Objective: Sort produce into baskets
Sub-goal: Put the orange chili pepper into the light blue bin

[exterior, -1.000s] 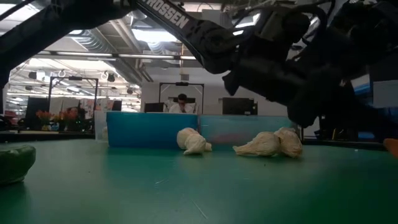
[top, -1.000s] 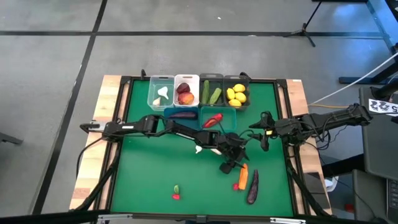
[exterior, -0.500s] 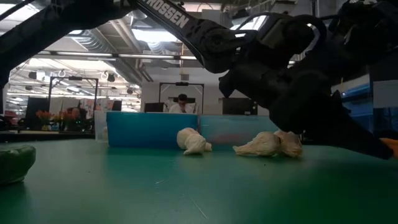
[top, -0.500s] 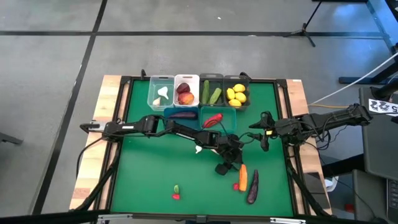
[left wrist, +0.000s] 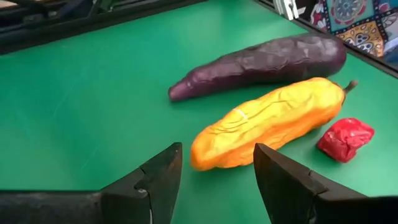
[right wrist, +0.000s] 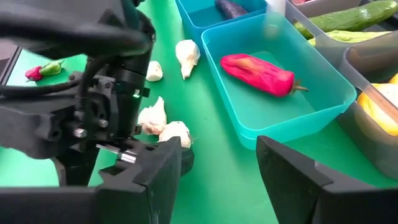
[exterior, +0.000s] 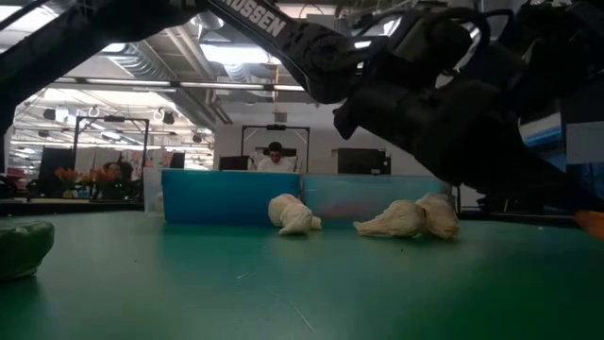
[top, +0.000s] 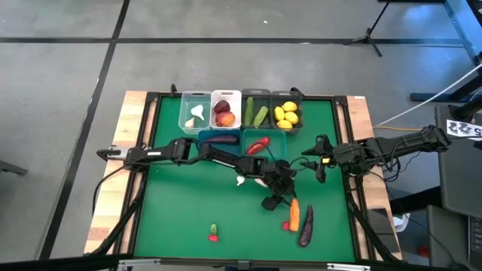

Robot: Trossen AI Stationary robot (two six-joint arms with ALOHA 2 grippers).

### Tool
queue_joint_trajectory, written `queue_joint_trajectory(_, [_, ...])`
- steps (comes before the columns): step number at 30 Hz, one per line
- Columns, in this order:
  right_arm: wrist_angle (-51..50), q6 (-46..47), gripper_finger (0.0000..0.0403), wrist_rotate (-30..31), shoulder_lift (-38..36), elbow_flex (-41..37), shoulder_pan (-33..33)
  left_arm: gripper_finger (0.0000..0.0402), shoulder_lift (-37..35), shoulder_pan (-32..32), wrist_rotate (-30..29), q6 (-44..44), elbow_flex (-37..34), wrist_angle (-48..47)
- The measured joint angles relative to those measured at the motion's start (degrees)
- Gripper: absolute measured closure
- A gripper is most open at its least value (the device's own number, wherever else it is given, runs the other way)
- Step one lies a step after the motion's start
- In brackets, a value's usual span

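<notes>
The wrinkled orange carrot-shaped toy (left wrist: 273, 120) lies flat on my green desk (top: 188, 203), right in front of my left tool (left wrist: 216, 180), whose two dark fingers stand apart with nothing between them, their tips just short of the carrot's blunt end. Beside the carrot, along its far side, lies a long dark purple toy eggplant (left wrist: 261, 63); a small crumpled red piece (left wrist: 346, 138) sits near the carrot's stem end. From above, this trio (top: 294, 214) sits toward the desk's near right part, with open green felt to its left, where only a tiny red and green pepper pair (top: 213, 232) lies.

Behind my left tool, white toy garlic bulbs (right wrist: 163, 122) are scattered beside the teal plastic bin (right wrist: 323, 102), which holds one red pepper (right wrist: 258, 72). The blue bin (top: 221, 138) touches it. Along the far edge stand the clear bin (top: 194, 113), white bin (top: 225, 111) and two smoky grey bins (top: 271, 111).

My right tool (top: 320, 169) waits, fingers spread and empty, by the desk's right edge.
</notes>
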Motion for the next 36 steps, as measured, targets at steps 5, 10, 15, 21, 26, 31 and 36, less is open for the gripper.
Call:
queue_joint_trajectory(5, [0.0, 0.02, 0.0194, 0.0, 0.01, 0.0, 0.0, 0.0208, 0.0, 0.08, 1.31, -0.79, 0.0, 0.17])
queue_joint_trajectory(10, [0.02, 1.28, 0.0194, 0.01, 0.01, 0.0, 0.0, 0.0208, 0.06, -0.01, 1.59, -0.87, 0.0, 0.23])
queue_joint_trajectory(15, [0.02, 1.44, 0.0194, 0.0, 0.0, 0.0, 0.0, 0.0224, 0.22, 0.03, 2.81, -1.73, -0.04, 0.79])
queue_joint_trajectory(21, [0.02, 1.44, 0.0194, 0.0, 0.0, 0.0, 0.02, 0.0275, 0.24, 0.14, 2.97, -1.93, -0.04, 0.83])
queue_joint_trajectory(26, [0.02, 1.44, 0.0194, 0.0, 0.02, 0.0, 0.0, 0.0304, 0.24, 0.1, 2.97, -1.94, -0.04, 1.13])
queue_joint_trajectory(31, [0.02, 1.42, 0.0194, 0.0, 0.01, 0.0, 0.0, 0.0323, 0.25, 0.13, 2.95, -2.95, -0.04, 1.48])
queue_joint_trajectory(36, [0.02, 1.42, 0.0194, 0.0, 0.0, 0.0, 0.0, 0.0321, 0.26, 0.51, 2.71, -3.09, -0.04, 1.5])
